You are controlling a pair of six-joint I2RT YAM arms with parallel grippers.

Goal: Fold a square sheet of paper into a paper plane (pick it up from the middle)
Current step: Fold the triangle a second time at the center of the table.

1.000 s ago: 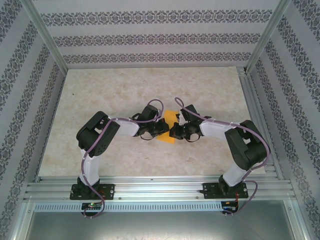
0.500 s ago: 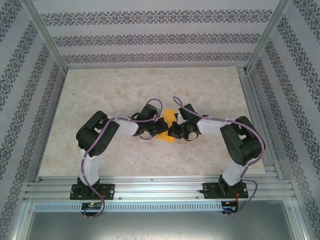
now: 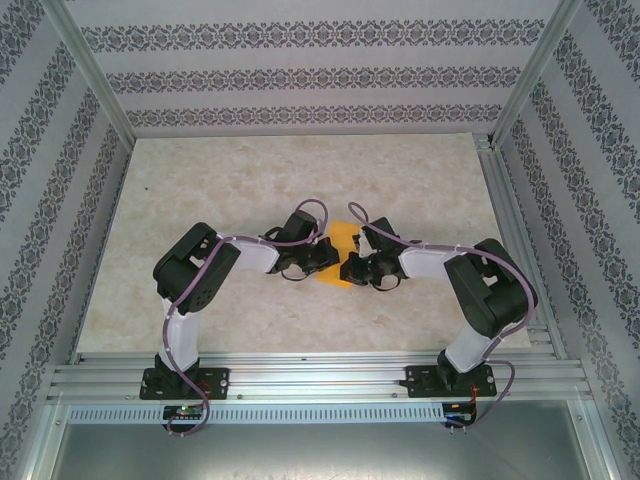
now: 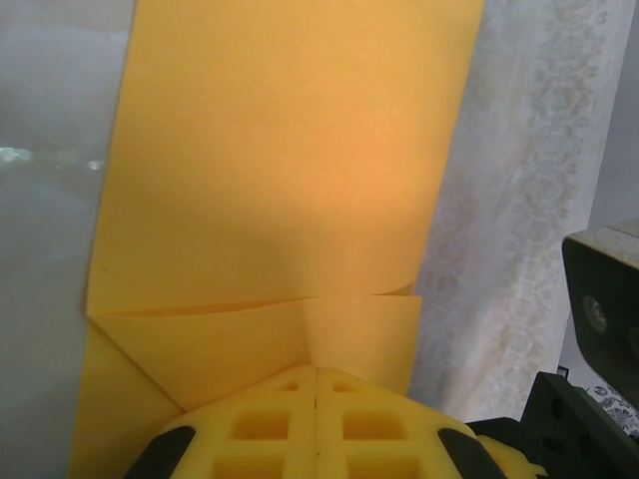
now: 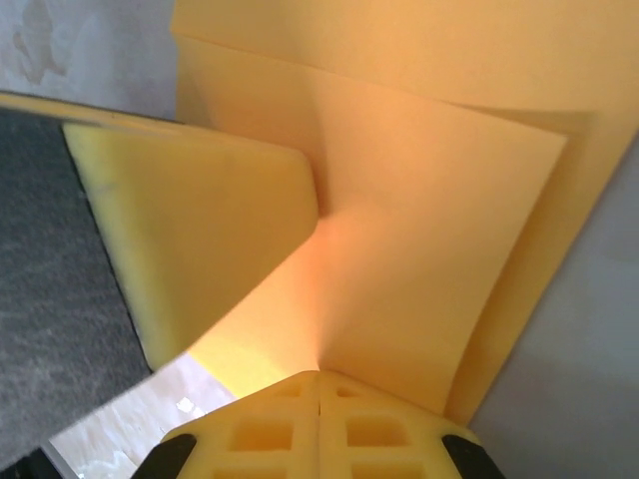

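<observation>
Right end effector (image 3: pixel 349 268) shifted nearer, paper (image 3: pixel 342 238) lengthwise near-to-far

Left arm (image 3: pixel 190 285) and right arm (image 3: pixel 485 295): white link tubes joined by bulky black joint housings, each rising from a black base plate (image 3: pixel 185 382). A purple cable (image 3: pixel 325 212) loops along each arm. The left gripper (image 4: pixel 316 374) and right gripper (image 5: pixel 318 377) carry yellow pads moulded with a grid of square recesses.
</observation>
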